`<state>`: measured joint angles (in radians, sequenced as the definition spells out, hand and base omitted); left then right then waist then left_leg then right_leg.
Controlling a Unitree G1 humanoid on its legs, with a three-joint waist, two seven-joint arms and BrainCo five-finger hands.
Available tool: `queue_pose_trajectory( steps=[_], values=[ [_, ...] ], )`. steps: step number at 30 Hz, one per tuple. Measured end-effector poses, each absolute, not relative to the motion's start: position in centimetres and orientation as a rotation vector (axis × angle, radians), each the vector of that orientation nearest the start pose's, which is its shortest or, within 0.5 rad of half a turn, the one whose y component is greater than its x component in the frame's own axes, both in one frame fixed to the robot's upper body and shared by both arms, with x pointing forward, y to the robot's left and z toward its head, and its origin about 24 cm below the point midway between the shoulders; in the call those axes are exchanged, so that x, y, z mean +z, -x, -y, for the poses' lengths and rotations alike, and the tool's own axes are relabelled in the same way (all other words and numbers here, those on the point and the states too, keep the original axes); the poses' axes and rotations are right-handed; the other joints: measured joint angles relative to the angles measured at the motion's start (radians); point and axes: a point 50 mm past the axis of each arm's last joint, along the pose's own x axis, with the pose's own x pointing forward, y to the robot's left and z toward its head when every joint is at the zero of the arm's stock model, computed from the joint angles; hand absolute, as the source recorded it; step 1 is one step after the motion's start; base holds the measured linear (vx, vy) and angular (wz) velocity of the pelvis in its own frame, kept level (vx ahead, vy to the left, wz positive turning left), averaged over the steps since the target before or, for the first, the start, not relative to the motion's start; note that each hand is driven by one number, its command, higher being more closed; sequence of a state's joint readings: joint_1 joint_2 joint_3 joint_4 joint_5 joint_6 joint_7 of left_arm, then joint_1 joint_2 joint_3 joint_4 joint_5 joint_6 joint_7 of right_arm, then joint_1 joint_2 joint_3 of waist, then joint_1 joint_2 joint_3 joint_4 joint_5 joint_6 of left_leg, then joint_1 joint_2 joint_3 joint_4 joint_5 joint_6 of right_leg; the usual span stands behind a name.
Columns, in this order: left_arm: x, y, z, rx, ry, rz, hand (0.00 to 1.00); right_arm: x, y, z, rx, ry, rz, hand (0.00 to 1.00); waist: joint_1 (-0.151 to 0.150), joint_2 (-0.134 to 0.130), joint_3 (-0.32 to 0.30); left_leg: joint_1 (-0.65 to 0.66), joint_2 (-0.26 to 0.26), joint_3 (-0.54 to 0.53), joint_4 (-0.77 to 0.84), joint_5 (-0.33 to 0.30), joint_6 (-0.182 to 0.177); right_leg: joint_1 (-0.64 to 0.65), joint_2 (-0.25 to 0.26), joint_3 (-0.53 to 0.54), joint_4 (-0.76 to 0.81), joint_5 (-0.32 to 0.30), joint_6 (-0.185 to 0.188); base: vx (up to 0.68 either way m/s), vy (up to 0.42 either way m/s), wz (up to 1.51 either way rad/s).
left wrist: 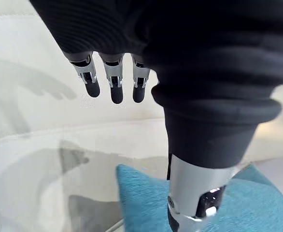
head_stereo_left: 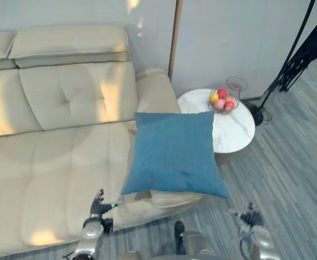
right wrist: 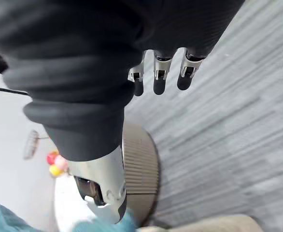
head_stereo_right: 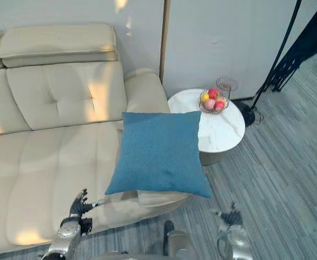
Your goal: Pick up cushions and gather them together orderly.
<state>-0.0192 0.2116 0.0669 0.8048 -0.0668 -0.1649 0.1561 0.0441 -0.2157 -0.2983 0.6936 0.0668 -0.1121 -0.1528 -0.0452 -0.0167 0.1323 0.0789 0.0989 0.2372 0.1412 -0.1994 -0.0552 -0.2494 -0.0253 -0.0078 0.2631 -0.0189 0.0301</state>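
Blue cushion (head_stereo_left: 174, 154) lay flat-ish across the right end of the cream sofa (head_stereo_left: 55, 157), by the armrest (head_stereo_left: 156, 89); its lower right corner hung past the sofa's front edge over the floor, so it looked loosely dropped rather than set in order; no other cushion could be made out.

Left hand (head_stereo_left: 98, 207) hung low at the sofa's front edge, near the cushion's lower left corner but apart from it; in the left wrist view its fingers (left wrist: 115, 87) were straight and spread, holding nothing; probably kept low and relaxed as a ready pose, w/ the cushion within an easy reach up and to the right.

Right hand (head_stereo_left: 249, 218) sat over the grey floor, well apart from the cushion; fingers (right wrist: 156, 77) likewise straight, empty.

Round white side table (head_stereo_left: 237, 135) stood just beside the armrest, carrying a fruit bowl (head_stereo_left: 223, 101); the cushion's right edge overlapped the table in view, so a careless lift could brush it.

Judgement: no pick-up begun yet; the next move would prob. need both hands on opposite edges of the cushion.
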Motion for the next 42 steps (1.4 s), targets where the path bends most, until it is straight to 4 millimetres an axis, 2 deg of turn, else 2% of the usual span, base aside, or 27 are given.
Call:
queue_pose_trajectory(
  steps=[1, 2, 5, 7, 10, 13, 14, 16, 17, 21, 22, 25, 28, 32, 34, 37, 40, 42],
  values=[
    [-9.3, -19.3, -24.2, 0.319, -0.166, -0.583, 0.00, -7.0, -17.9, 29.2, -0.539, 0.130, -0.513, 0.00, -0.003, 0.015, -0.003, 0.008, 0.007, 0.000, -0.022, 0.004, -0.006, 0.002, 0.011, -0.001, -0.010, 0.001, -0.001, 0.21, -0.081, -0.19],
    [-9.0, -19.8, -24.4, 0.324, -0.164, -0.567, 0.00, -6.1, -18.4, 29.5, -0.534, 0.152, -0.475, 0.00, -0.003, 0.020, -0.004, 0.018, 0.010, 0.003, -0.040, 0.010, -0.015, 0.005, 0.017, 0.000, -0.015, 0.001, -0.002, 0.15, -0.047, -0.08],
    [-8.1, -20.9, -24.3, 0.318, -0.165, -0.513, 0.00, -3.9, -20.0, 29.7, -0.513, 0.203, -0.366, 0.00, -0.011, 0.019, -0.005, 0.040, 0.014, 0.009, -0.070, 0.014, -0.021, 0.039, 0.027, 0.000, -0.058, 0.007, -0.010, 0.09, 0.009, -0.03],
    [-7.7, -21.3, -24.3, 0.317, -0.167, -0.492, 0.00, -2.8, -20.9, 29.4, -0.493, 0.213, -0.304, 0.00, -0.016, 0.015, -0.008, 0.034, 0.010, 0.013, -0.074, 0.014, -0.021, 0.043, 0.026, 0.007, -0.095, 0.027, -0.006, 0.01, 0.049, -0.07],
    [-7.2, -21.9, -24.6, 0.306, -0.189, -0.477, 0.00, -1.8, -23.1, 27.7, -0.409, 0.236, -0.250, 0.00, -0.020, 0.008, -0.010, -0.018, -0.006, 0.021, -0.072, 0.018, -0.015, 0.027, 0.021, 0.025, -0.187, 0.095, 0.002, -0.03, 0.054, -0.15],
    [-6.0, -24.6, -22.9, 0.252, -0.197, -0.418, 0.00, -0.7, -26.0, 24.9, -0.286, 0.251, -0.192, 0.00, -0.001, 0.007, -0.003, -0.108, -0.032, 0.036, -0.069, 0.037, 0.001, -0.037, 0.002, 0.040, -0.253, 0.162, 0.004, -0.08, 0.005, -0.12],
    [-4.9, -26.5, -21.8, 0.217, -0.190, -0.373, 0.00, 0.1, -27.8, 23.5, -0.234, 0.252, -0.165, 0.00, 0.002, 0.009, 0.026, -0.142, -0.039, 0.035, -0.058, 0.041, 0.007, -0.058, -0.014, 0.043, -0.272, 0.189, 0.005, -0.08, 0.010, 0.06],
    [-3.3, -28.9, -20.3, 0.177, -0.178, -0.319, 0.00, 1.1, -30.0, 21.8, -0.172, 0.250, -0.136, 0.00, 0.003, 0.007, 0.059, -0.194, -0.045, 0.030, -0.032, 0.043, 0.011, -0.090, -0.025, 0.043, -0.287, 0.214, 0.005, -0.12, 0.007, 0.12],
    [-1.9, -30.8, -18.9, 0.141, -0.171, -0.273, 0.00, 2.3, -31.6, 20.7, -0.146, 0.237, -0.104, 0.00, 0.002, 0.007, 0.086, -0.241, -0.048, 0.026, -0.007, 0.043, 0.011, -0.119, -0.032, 0.044, -0.294, 0.234, 0.007, -0.14, -0.017, 0.13],
    [1.9, -34.7, -16.7, 0.125, -0.154, -0.184, 0.00, 5.1, -34.9, 19.0, -0.139, 0.187, -0.048, 0.00, -0.004, -0.003, 0.160, -0.333, -0.048, 0.019, 0.058, 0.043, 0.011, -0.176, -0.041, 0.051, -0.304, 0.274, 0.011, -0.12, -0.023, 0.10],
    [3.5, -35.9, -15.8, 0.121, -0.128, -0.150, 1.00, 5.9, -35.7, 18.8, -0.161, 0.154, -0.041, 1.00, -0.005, -0.004, 0.180, -0.368, -0.047, 0.013, 0.089, 0.040, 0.013, -0.193, -0.045, 0.056, -0.303, 0.280, 0.014, -0.12, -0.021, 0.13],
    [6.4, -37.6, -14.8, 0.120, -0.112, -0.083, 1.00, 7.6, -36.9, 18.0, -0.172, 0.108, -0.008, 1.00, 0.002, -0.002, 0.204, -0.436, -0.030, 0.008, 0.172, 0.015, 0.020, -0.218, -0.042, 0.061, -0.301, 0.295, 0.015, -0.16, -0.029, 0.08],
    [8.7, -38.7, -14.1, 0.140, -0.070, -0.029, 1.00, 8.9, -37.5, 17.4, -0.178, 0.070, 0.027, 1.00, 0.008, -0.001, 0.205, -0.504, 0.001, 0.005, 0.274, -0.032, 0.030, -0.240, -0.025, 0.061, -0.296, 0.306, 0.011, -0.15, -0.031, -0.02],
    [10.8, -39.1, -13.7, 0.153, -0.019, 0.047, 1.00, 10.8, -37.5, 16.9, -0.177, 0.021, 0.105, 1.00, 0.013, -0.001, 0.205, -0.537, 0.022, 0.016, 0.325, -0.046, 0.027, -0.258, -0.016, 0.063, -0.285, 0.303, 0.014, -0.10, -0.033, -0.04],
    [12.8, -39.1, -13.5, 0.137, -0.023, 0.136, 1.00, 12.2, -37.0, 16.3, -0.154, 0.014, 0.182, 1.00, 0.019, -0.001, 0.205, -0.545, 0.030, 0.016, 0.340, -0.048, 0.023, -0.261, -0.009, 0.063, -0.287, 0.307, 0.009, -0.05, -0.038, -0.08],
    [14.3, -38.2, -13.3, 0.112, -0.016, 0.233, 1.00, 12.7, -35.7, 16.3, -0.139, -0.008, 0.242, 1.00, 0.028, -0.001, 0.204, -0.538, 0.036, 0.019, 0.339, -0.047, 0.022, -0.257, -0.004, 0.063, -0.287, 0.313, 0.002, 0.00, -0.026, -0.07],
    [13.1, -36.2, -13.2, 0.084, 0.005, 0.254, 1.00, 11.1, -33.7, 16.6, -0.133, -0.009, 0.236, 1.00, 0.024, -0.001, 0.202, -0.471, 0.031, 0.018, 0.303, -0.046, 0.021, -0.198, -0.003, 0.061, -0.306, 0.312, 0.002, 0.08, -0.004, -0.02],
    [10.7, -34.4, -13.7, 0.088, 0.010, 0.211, 1.00, 9.7, -32.0, 16.3, -0.108, 0.021, 0.217, 1.00, 0.005, 0.001, 0.200, -0.398, 0.020, 0.012, 0.255, -0.041, 0.016, -0.131, -0.007, 0.060, -0.323, 0.305, 0.009, 0.10, 0.025, 0.05]
  ],
)
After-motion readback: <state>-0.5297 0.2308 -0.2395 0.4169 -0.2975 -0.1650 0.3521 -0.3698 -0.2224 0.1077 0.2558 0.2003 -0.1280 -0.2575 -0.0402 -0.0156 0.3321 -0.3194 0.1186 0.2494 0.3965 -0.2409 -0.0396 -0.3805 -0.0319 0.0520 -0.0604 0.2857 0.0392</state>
